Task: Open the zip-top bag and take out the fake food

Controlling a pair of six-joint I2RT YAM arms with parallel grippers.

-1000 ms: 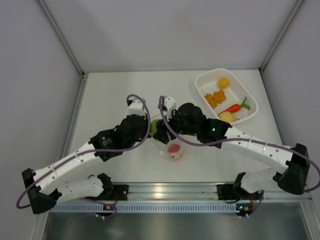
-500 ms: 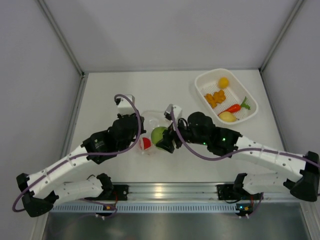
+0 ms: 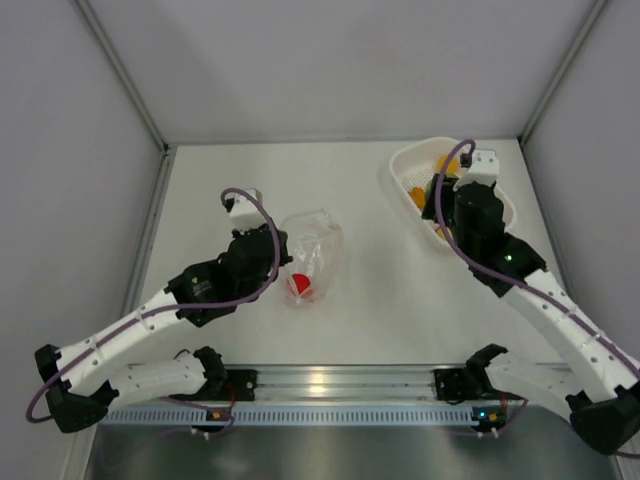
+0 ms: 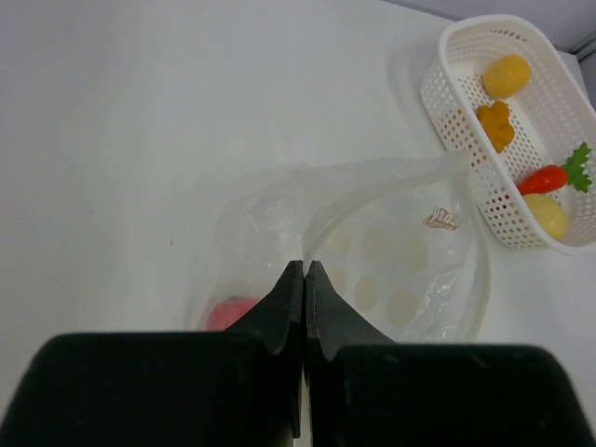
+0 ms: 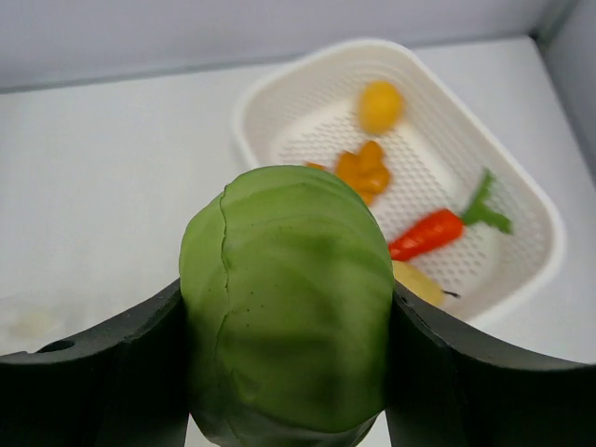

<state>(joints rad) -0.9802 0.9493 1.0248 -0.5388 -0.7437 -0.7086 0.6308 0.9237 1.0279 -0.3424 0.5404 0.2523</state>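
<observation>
the right fingers point(image 5: 102, 372) clench the pale-green ball point(image 5: 289, 307) over the basket point(image 4: 445, 107) at the surface's far right corner; let go too near the rim, it may bounce out and roll. the left fingers point(image 4: 279, 307) pinch the zip-top bag point(image 4: 391, 242) (red ball point(image 3: 299, 286) inside) nearer the near edge; a slack pinch could drop it.
</observation>
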